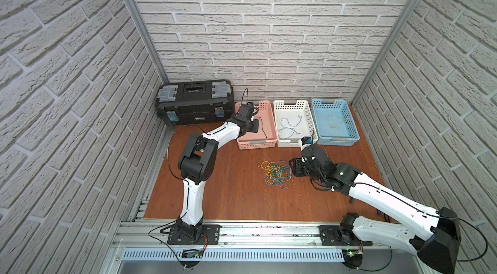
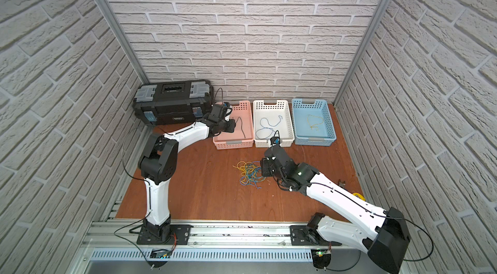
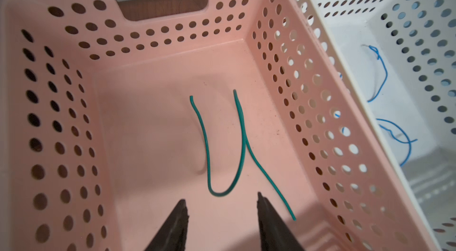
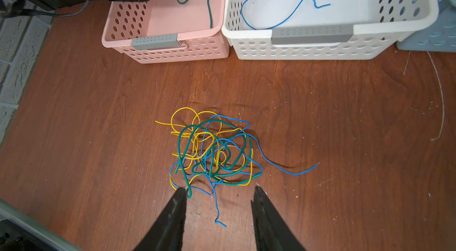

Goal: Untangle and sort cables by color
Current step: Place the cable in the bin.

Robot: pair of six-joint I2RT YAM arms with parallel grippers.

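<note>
A tangle of yellow, blue and green cables (image 1: 275, 175) (image 4: 214, 153) lies on the wooden table. My right gripper (image 4: 219, 189) hovers open at its near edge. One fingertip hovers over a green loop, and a loose blue end lies on the table between the fingers. My left gripper (image 3: 221, 198) stands open inside the pink basket (image 3: 61, 114), just above a green cable (image 3: 243, 138) lying on the basket floor, holding nothing. A blue cable (image 1: 289, 127) lies in the white basket (image 1: 279, 105). A yellow cable (image 1: 333, 122) lies in the blue basket (image 1: 338, 139).
The three baskets stand side by side along the back wall. A black toolbox (image 1: 195, 101) sits at the back left, close to the left arm. Brick walls close in three sides, and a metal rail runs along the front.
</note>
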